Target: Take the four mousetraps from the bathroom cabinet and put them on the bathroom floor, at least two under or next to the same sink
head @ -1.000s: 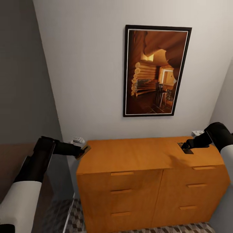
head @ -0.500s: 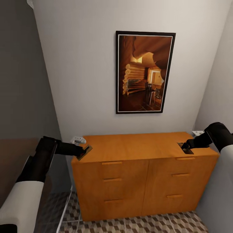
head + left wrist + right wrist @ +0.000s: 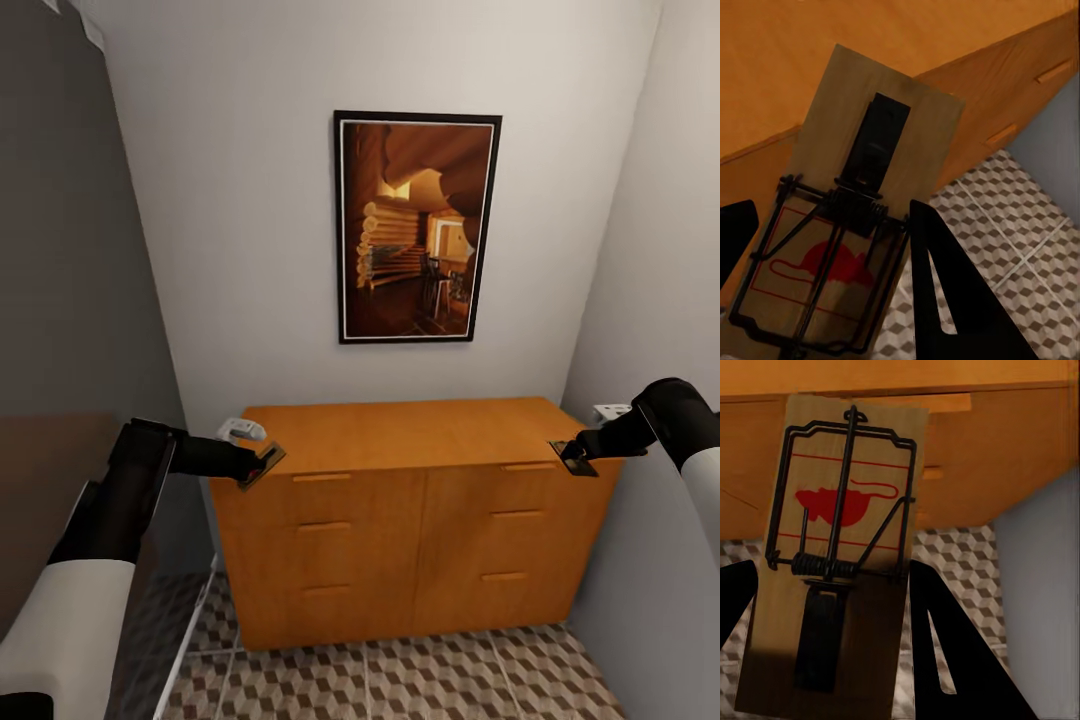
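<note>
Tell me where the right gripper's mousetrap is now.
In the head view, the mousetrap sits in the right gripper, at the cabinet's right top corner.

A: The cabinet (image 3: 400, 500) looks like smooth orange-brown wood with a soft satin sheen, bar handles of the same wood.

B: And the mousetrap (image 3: 862, 217) in the left hand (image 3: 262, 462)?

A: Pale matt wood board, dark wire spring and bar, a red print on it. The mousetrap (image 3: 840, 547) in the right hand (image 3: 572, 455) is alike.

B: The floor?

A: The bathroom floor (image 3: 400, 680) is smooth tile, cube-printed, pale grout. The hands' fingers (image 3: 952, 660) look like matt black plastic.
</note>
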{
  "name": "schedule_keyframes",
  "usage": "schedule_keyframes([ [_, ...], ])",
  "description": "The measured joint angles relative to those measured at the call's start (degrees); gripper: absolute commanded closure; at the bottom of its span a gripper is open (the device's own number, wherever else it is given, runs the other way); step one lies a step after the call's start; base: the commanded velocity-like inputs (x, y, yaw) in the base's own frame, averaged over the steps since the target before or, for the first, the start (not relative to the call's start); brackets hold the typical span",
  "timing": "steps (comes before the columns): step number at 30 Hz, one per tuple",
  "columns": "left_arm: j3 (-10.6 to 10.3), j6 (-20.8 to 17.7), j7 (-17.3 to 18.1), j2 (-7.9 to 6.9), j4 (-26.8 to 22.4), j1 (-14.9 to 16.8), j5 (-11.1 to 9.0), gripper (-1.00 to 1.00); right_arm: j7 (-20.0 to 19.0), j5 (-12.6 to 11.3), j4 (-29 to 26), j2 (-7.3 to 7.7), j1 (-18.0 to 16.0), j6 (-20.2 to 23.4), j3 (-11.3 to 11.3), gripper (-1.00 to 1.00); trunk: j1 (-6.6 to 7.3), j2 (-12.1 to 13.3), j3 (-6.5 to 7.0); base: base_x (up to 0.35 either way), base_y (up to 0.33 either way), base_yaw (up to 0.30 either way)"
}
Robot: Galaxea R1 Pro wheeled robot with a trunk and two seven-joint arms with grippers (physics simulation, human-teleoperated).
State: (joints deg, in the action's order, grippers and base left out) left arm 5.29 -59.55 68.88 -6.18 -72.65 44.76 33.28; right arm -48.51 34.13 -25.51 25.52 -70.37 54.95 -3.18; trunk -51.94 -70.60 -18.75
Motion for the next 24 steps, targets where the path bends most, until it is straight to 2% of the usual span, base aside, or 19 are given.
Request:
schedule_keyframes([
  [17,0.0,0.0,0.0,0.0,-0.9,0.0,0.0,1.0,0.2,0.1,0.1,0.0,0.0,0.0,0.1,1.0,0.0,0.0,0.0,-0.246,-0.196,0.0],
  [24,0.0,0.0,-0.1,0.01,-0.8,0.0,0.0,1.0,0.2,0.1,0.2,-0.11,0.0,0.0,0.0,1.0,0.02,0.0,0.0,-0.105,-0.084,0.0],
])
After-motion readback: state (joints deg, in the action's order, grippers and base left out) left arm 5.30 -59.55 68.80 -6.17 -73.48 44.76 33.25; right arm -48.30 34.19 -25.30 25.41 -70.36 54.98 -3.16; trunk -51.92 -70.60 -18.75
